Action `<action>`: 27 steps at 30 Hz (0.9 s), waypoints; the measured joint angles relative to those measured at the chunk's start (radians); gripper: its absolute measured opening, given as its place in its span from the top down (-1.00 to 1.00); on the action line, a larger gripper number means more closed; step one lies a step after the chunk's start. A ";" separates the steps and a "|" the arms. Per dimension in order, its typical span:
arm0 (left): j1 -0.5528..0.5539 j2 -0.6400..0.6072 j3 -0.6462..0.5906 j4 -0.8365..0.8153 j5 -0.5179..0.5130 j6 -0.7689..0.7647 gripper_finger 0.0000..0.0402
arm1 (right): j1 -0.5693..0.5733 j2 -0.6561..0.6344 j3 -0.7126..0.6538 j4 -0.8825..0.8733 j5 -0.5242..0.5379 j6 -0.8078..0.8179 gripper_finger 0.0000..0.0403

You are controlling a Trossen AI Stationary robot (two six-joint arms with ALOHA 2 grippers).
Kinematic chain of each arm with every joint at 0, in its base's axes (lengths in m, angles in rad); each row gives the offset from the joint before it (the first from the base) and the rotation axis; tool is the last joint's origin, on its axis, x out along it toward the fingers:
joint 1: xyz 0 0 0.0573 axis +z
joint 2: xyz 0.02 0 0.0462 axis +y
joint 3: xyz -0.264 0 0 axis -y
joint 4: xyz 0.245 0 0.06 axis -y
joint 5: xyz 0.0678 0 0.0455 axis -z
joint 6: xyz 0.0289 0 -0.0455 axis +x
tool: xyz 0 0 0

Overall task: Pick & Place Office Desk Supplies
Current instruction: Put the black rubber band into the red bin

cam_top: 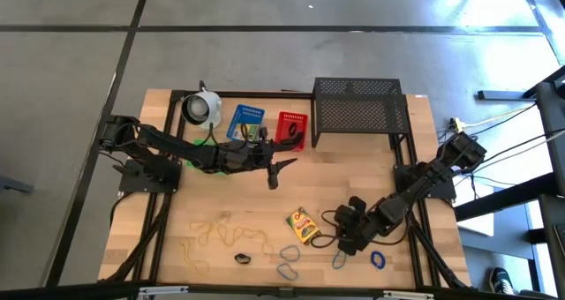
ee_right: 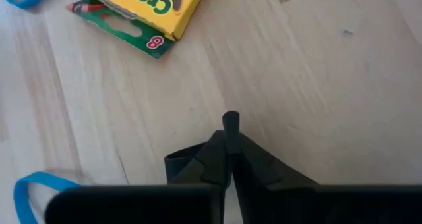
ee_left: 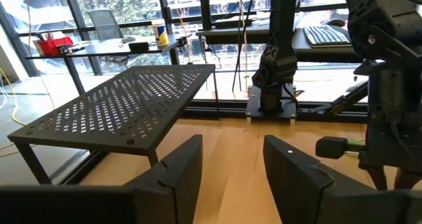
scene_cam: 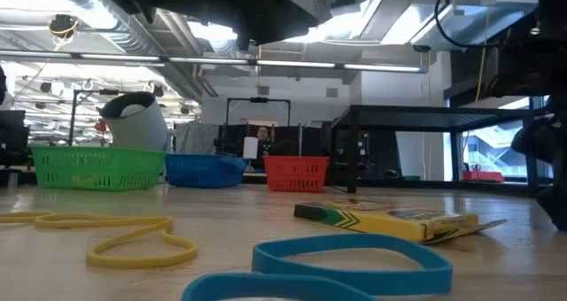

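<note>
A yellow-green crayon box (cam_top: 303,224) (ee_right: 148,6) lies flat on the wooden table near its front. Rubber bands lie around it: blue loops (cam_top: 289,252) (scene_cam: 354,258) and a tan tangle (cam_top: 212,234). A small dark clip (cam_top: 243,258) lies on the table too. My right gripper (cam_top: 344,240) (ee_right: 229,151) is tipped down at the table just right of the box, its fingers shut on a small dark piece. My left gripper (cam_top: 275,170) (ee_left: 231,178) hangs level above mid-table, open, with nothing between its fingers. My right gripper pinches a small dark piece (ee_right: 231,122) between its two fingertips. A short stub of it sticks out past the tips and a dark loop of it shows beside the fingers, but I cannot tell what it is. The fingers slant down from the table's right side, close over the bare wood.
At the back stand a green basket (scene_cam: 97,168), a blue basket (cam_top: 247,121) and a red basket (cam_top: 291,128). A white cup-like object (cam_top: 203,108) and a black mesh rack (cam_top: 357,106) stand there too. More bands (cam_top: 378,260) lie near the front right.
</note>
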 joint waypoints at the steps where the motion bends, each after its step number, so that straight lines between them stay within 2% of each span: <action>1: 0.000 0.000 0.000 0.000 0.000 0.000 0.24 | 0.001 -0.002 0.002 0.000 0.014 -0.003 0.90; 7: 0.000 0.000 0.000 0.000 0.037 -0.070 0.21 | -0.002 -0.021 0.050 -0.018 0.114 -0.173 0.96; 13: -0.008 0.038 0.000 0.007 0.053 -0.077 0.17 | -0.017 -0.036 0.151 -0.017 0.341 -0.416 0.91; 18: -0.030 0.074 -0.001 -0.002 0.053 -0.060 0.13 | -0.055 -0.036 0.222 -0.015 0.440 -0.597 0.91; 23: -0.064 0.086 -0.001 -0.016 0.053 -0.026 0.02 | -0.102 -0.037 0.246 -0.014 0.544 -0.661 0.91; 27: -0.087 0.086 0.000 -0.099 0.032 -0.026 -0.07 | -0.144 -0.046 0.247 -0.014 0.587 -0.669 0.90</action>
